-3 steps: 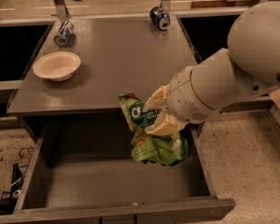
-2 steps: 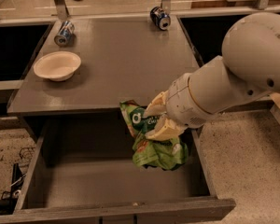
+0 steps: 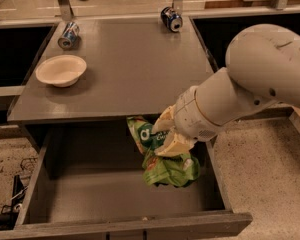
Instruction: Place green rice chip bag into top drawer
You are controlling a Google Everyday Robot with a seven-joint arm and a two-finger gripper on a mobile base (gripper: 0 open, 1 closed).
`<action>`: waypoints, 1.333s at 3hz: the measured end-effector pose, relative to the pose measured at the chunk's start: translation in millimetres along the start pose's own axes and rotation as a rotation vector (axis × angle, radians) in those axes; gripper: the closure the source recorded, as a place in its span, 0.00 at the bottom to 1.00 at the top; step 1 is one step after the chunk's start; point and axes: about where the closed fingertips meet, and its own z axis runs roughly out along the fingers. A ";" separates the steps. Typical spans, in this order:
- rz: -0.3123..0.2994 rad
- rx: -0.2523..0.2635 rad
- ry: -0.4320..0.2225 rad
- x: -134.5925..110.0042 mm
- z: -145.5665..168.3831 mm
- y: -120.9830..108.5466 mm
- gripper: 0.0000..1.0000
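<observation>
The green rice chip bag (image 3: 165, 161) is crumpled and hangs over the open top drawer (image 3: 115, 199), at its right side near the back. My gripper (image 3: 166, 136) reaches in from the right on a thick white arm, with its cream fingers (image 3: 171, 144) closed on the bag's upper part. The bag's lower end hangs down toward the drawer bottom; I cannot tell whether it touches. The drawer is pulled out below the grey table (image 3: 130, 69).
A white bowl (image 3: 61, 70) stands on the table's left side. One blue can (image 3: 68, 35) lies at the back left and another (image 3: 171, 19) at the back middle. The drawer's thick front panel (image 3: 120, 229) runs along the bottom of the view.
My gripper and the bag have shifted slightly left and a little lower over the drawer. The bowl and cans have not moved.
</observation>
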 end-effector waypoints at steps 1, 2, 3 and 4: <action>0.011 -0.043 0.019 6.9 16.1 6.0 1.00; 0.011 -0.043 0.019 6.9 16.2 6.0 1.00; 0.014 -0.040 -0.005 7.4 26.0 9.0 1.00; 0.027 -0.065 -0.027 14.5 46.2 18.9 1.00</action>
